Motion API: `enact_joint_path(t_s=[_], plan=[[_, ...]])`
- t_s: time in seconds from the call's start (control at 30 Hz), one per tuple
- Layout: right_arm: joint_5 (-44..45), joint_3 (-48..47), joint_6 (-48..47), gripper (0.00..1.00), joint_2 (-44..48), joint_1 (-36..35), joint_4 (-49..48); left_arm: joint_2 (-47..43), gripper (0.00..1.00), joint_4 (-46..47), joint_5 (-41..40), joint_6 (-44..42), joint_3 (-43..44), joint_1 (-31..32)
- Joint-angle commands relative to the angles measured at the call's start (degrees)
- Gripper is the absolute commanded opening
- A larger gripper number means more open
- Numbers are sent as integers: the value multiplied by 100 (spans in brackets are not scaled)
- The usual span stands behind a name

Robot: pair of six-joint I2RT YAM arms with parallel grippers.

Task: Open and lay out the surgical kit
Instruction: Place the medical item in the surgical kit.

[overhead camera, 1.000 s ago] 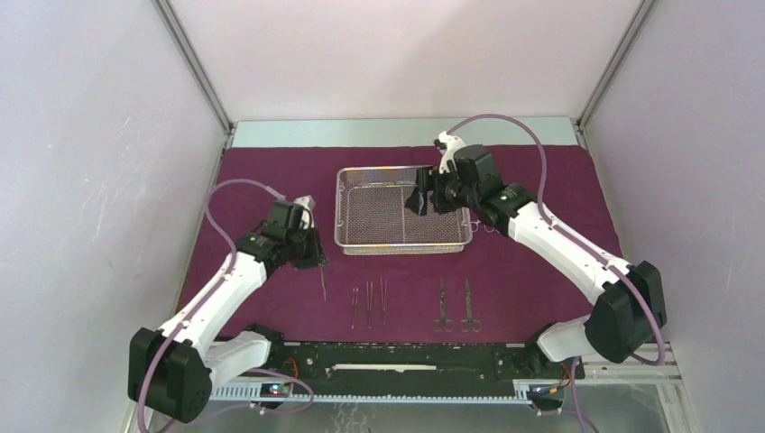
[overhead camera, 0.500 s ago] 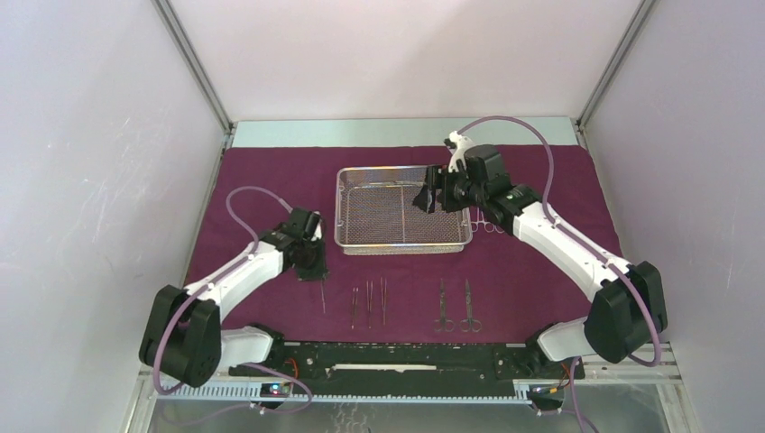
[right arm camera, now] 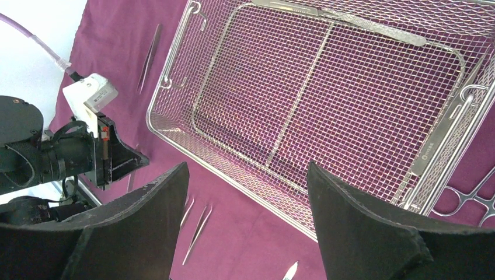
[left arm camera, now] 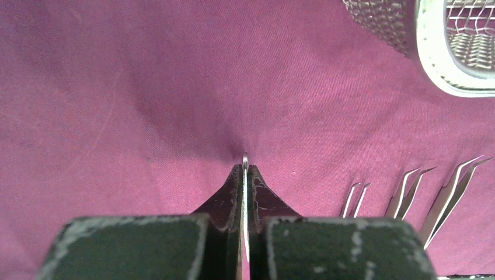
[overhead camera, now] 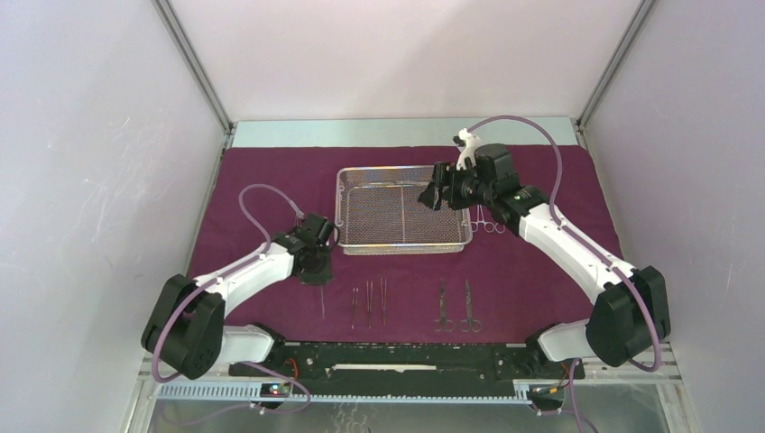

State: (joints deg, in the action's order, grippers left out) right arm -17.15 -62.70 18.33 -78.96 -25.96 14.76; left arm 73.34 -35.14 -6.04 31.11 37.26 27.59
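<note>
The maroon cloth (overhead camera: 262,189) lies spread flat with the wire-mesh tray (overhead camera: 401,244) on its middle. My left gripper (overhead camera: 317,273) is low over the cloth, left of the near row, shut on a slim steel instrument (left arm camera: 245,165) seen edge-on; its tip (overhead camera: 323,305) points toward the near edge. Three tweezers (overhead camera: 369,303) and two scissors (overhead camera: 456,307) lie in a row near the front. My right gripper (overhead camera: 431,196) hovers open over the tray's right part, with nothing between its fingers (right arm camera: 362,227). A long flat instrument (right arm camera: 350,17) lies in the tray along a wall.
Ring-handled instruments (overhead camera: 487,222) lie on the cloth just right of the tray. The tray's corner (left arm camera: 443,64) stands close to my left gripper, up and to the right. White enclosure walls close in both sides and the back.
My left arm has moved down, bringing the held instrument beside the tweezers row. My right gripper has drifted slightly right and back over the tray, still open.
</note>
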Motion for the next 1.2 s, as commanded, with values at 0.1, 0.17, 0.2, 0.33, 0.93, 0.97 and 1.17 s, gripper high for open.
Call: enact_joint_path(t_s=[0.1, 0.17, 0.2, 0.33, 0.93, 0.97, 1.17], plan=[[-105, 3, -13, 82, 118, 55, -246, 150, 2, 39, -326, 109, -112, 228], [-98, 3, -12, 82, 109, 55, -233, 169, 4, -3, -376, 131, -130, 294], [-96, 3, -13, 82, 109, 54, -230, 184, 4, -18, -413, 136, -135, 336], [-81, 4, -22, 82, 109, 55, -219, 309, 5, -59, -490, 160, -96, 444], [-52, 3, -41, 82, 144, 72, -167, 384, 13, -185, -746, 282, -60, 580], [-52, 3, -40, 82, 147, 73, -167, 371, 14, -196, -760, 289, -53, 580], [-60, 3, -40, 82, 128, 68, -175, 234, 21, -285, -841, 354, 0, 580]])
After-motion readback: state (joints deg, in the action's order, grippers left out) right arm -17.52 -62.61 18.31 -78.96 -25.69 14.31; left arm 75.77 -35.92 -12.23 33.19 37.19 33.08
